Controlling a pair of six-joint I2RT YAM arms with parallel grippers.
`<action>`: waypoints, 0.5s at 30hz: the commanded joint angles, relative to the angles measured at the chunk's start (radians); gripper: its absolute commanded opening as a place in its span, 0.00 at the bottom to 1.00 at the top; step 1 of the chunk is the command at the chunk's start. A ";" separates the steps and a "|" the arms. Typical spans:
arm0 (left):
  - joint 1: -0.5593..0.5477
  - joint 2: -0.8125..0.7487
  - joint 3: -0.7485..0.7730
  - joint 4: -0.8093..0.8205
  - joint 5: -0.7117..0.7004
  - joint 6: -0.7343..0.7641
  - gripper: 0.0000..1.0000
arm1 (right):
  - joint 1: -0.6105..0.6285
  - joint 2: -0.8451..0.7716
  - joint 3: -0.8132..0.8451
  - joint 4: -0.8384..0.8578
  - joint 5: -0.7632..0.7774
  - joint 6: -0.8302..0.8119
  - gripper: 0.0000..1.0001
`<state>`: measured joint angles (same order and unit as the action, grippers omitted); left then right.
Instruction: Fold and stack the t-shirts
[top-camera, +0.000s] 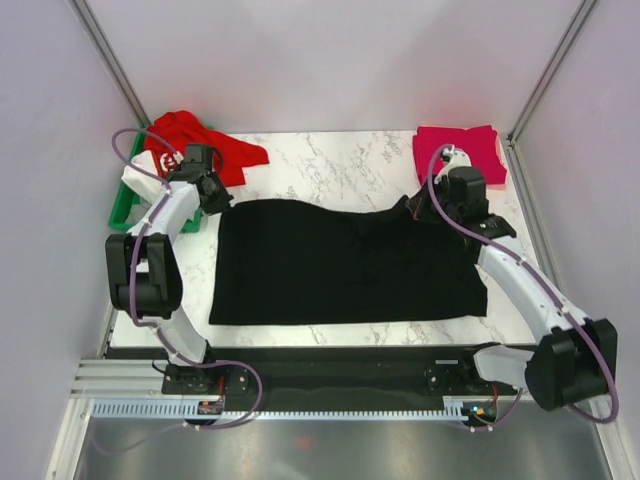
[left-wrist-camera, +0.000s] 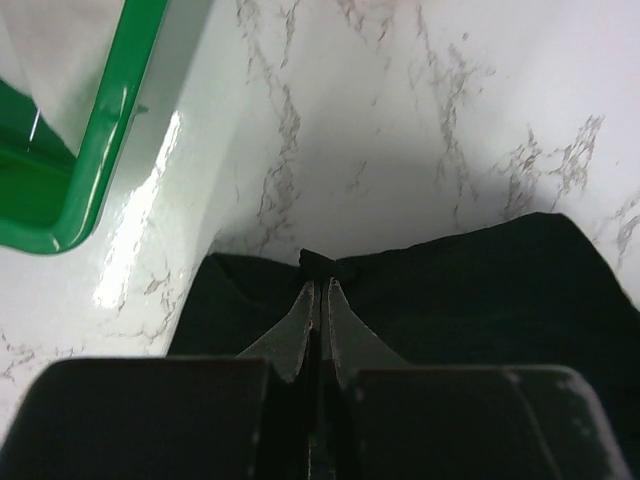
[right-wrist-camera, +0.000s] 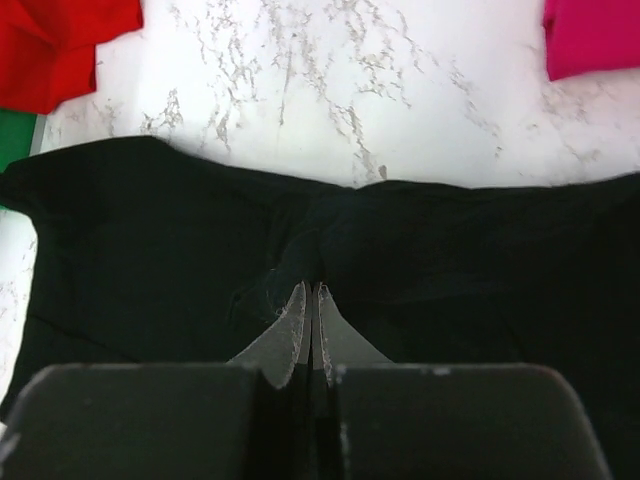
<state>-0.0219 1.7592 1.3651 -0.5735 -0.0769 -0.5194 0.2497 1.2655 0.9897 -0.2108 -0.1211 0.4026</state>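
A black t-shirt (top-camera: 340, 265) is spread across the middle of the table, its far edge held up by my grippers. My left gripper (top-camera: 214, 200) is shut on its far left corner, with a small tuft of black cloth pinched at the tips (left-wrist-camera: 320, 285). My right gripper (top-camera: 421, 208) is shut on a bunched fold along the shirt's far edge, toward the right (right-wrist-camera: 312, 290). A red t-shirt (top-camera: 205, 148) lies crumpled at the back left, partly over the green bin (top-camera: 125, 212). A crimson-pink t-shirt (top-camera: 462, 152) sits folded at the back right corner.
The green bin's rim (left-wrist-camera: 95, 165) is just left of my left gripper, with white cloth (left-wrist-camera: 50, 60) inside it. Grey walls close in the table on both sides and at the back. Bare marble (top-camera: 340, 165) lies between the red and pink shirts.
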 joint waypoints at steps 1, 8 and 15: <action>-0.001 -0.065 -0.064 -0.006 -0.015 -0.014 0.02 | -0.003 -0.129 -0.055 -0.061 0.101 0.033 0.00; 0.000 -0.128 -0.155 -0.005 -0.066 0.001 0.02 | -0.003 -0.369 -0.183 -0.139 0.212 0.100 0.00; 0.017 -0.181 -0.215 -0.002 -0.084 0.002 0.02 | -0.003 -0.586 -0.324 -0.234 0.225 0.215 0.00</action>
<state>-0.0158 1.6459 1.1675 -0.5865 -0.1249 -0.5190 0.2497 0.7532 0.7029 -0.3843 0.0612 0.5472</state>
